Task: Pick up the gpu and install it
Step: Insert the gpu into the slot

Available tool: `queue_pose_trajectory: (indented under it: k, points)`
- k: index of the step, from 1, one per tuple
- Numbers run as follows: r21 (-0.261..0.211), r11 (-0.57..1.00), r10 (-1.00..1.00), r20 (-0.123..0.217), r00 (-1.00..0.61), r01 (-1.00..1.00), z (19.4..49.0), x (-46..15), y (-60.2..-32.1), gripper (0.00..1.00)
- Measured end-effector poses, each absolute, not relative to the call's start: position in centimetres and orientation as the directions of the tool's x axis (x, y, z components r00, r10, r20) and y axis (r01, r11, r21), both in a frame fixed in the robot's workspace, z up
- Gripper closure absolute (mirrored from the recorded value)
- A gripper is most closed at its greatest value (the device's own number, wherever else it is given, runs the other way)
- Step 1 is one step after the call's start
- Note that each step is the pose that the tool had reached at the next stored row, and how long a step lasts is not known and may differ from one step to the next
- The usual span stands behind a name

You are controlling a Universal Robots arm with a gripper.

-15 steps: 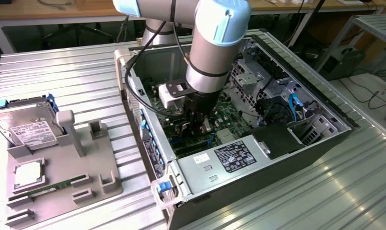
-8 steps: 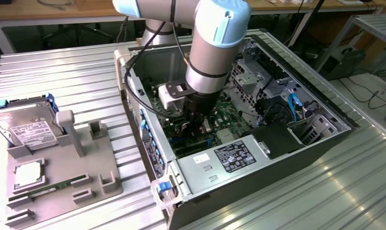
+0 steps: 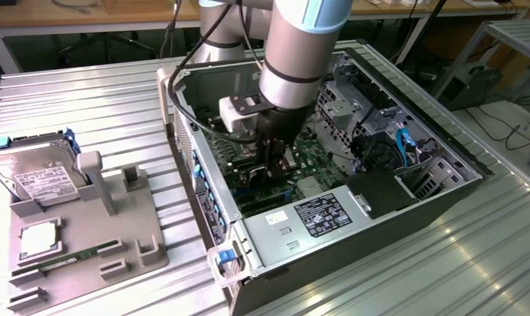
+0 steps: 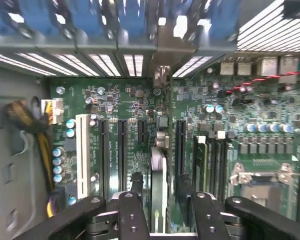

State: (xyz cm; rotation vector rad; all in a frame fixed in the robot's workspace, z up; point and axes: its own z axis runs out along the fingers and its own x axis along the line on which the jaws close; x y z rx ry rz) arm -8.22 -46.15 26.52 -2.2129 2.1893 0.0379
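The gpu (image 4: 158,180) stands edge-on in a slot of the green motherboard (image 4: 130,100), its pale metal bracket end toward the case's rear slot openings. My gripper (image 4: 160,184) straddles it. The two black fingers (image 4: 136,182) stand apart on either side of the card, with a small gap showing on each side, so the gripper is open. In the exterior view my gripper (image 3: 274,172) reaches straight down into the open computer case (image 3: 449,155), low over the motherboard (image 3: 322,161).
Empty black slots and a white slot (image 4: 82,155) lie beside the card, along with RAM slots and the CPU socket (image 4: 262,180). Yellow cables (image 4: 40,145) run along the case wall. Outside the case, a grey holder (image 3: 89,243) carries a hard drive (image 3: 41,178) and a RAM stick (image 3: 72,258).
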Motion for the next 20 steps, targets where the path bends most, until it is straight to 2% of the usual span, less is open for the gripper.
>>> queue_pose_trajectory:
  k: [4,8,10,13,15,20]
  points:
    - [-0.003,-0.011,-0.999,-0.033,0.011,-1.0,28.8,-8.2,-46.1,0.59]
    - [-0.004,-0.011,-0.999,-0.032,0.011,-1.0,29.1,-8.2,-46.1,0.6]
    - [-0.004,-0.011,-0.999,-0.032,0.011,-1.0,29.1,-8.2,-46.1,0.73]
    - [-0.004,-0.011,-0.999,-0.032,0.011,-1.0,29.1,-8.2,-46.1,0.79]
    - [-0.004,-0.011,-0.999,-0.032,0.011,-1.0,29.1,-8.2,-46.1,0.89]
    - [-0.004,-0.011,-0.999,-0.032,0.011,-1.0,29.1,-8.2,-46.1,0.89]
